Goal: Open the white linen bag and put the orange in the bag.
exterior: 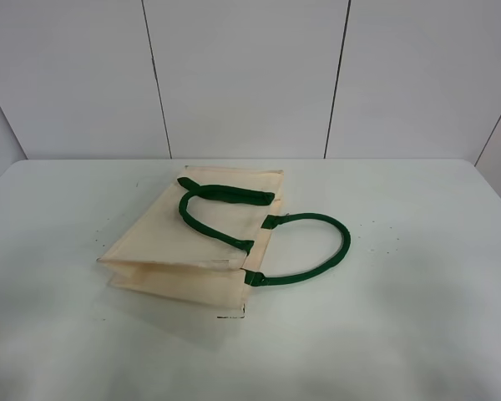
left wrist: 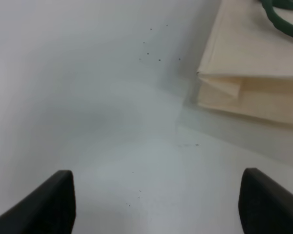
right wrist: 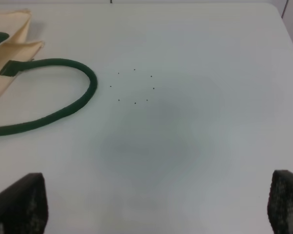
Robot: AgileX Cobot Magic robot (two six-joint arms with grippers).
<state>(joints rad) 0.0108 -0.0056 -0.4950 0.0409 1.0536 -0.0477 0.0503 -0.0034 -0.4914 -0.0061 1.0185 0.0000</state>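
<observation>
The white linen bag (exterior: 196,238) lies flat on its side on the white table, left of centre, its mouth facing right. One dark green handle (exterior: 221,209) rests on the cloth. The other handle (exterior: 317,251) loops out onto the table. The orange is out of view in all frames. Neither gripper shows in the exterior high view. In the left wrist view my left gripper (left wrist: 156,209) is open and empty above bare table, apart from the bag's folded corner (left wrist: 249,68). In the right wrist view my right gripper (right wrist: 154,207) is open and empty, apart from the looped handle (right wrist: 63,105).
The white table (exterior: 417,317) has a far edge against a grey panelled wall (exterior: 250,75). Small dark specks (right wrist: 134,87) mark the tabletop to the right of the looped handle.
</observation>
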